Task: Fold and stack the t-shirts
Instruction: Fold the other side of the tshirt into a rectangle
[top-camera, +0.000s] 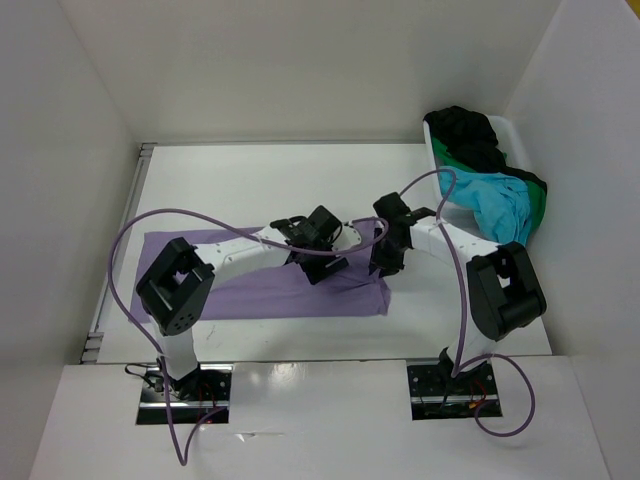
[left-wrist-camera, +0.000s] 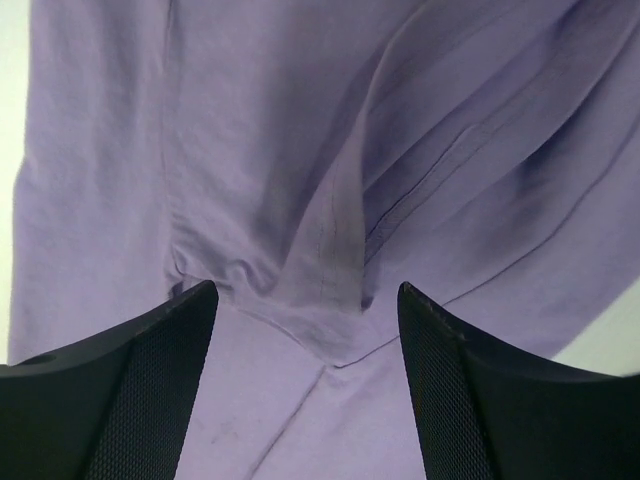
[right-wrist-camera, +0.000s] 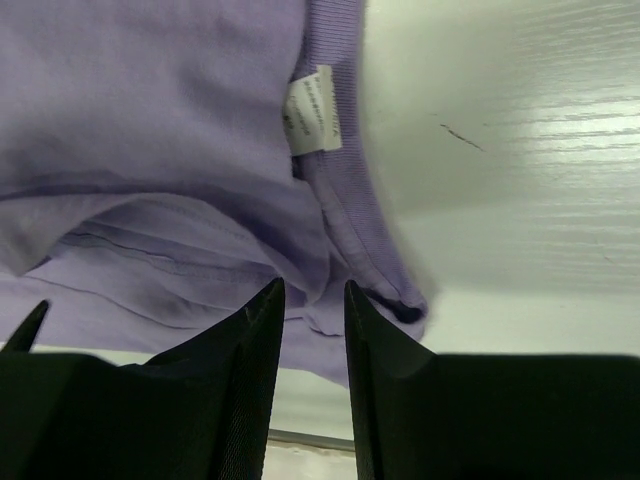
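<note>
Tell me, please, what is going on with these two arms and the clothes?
Two robot arms are working on the lavender shirt, which lies spread but rumpled on the table. The left gripper is open over a bunched fold of the cloth. The right gripper sits at the collar edge near the label, jaws narrow; whether it pinches cloth is unclear. The black shirt, turquoise shirt and green shirt are heaped unfolded in the white bin.
</note>
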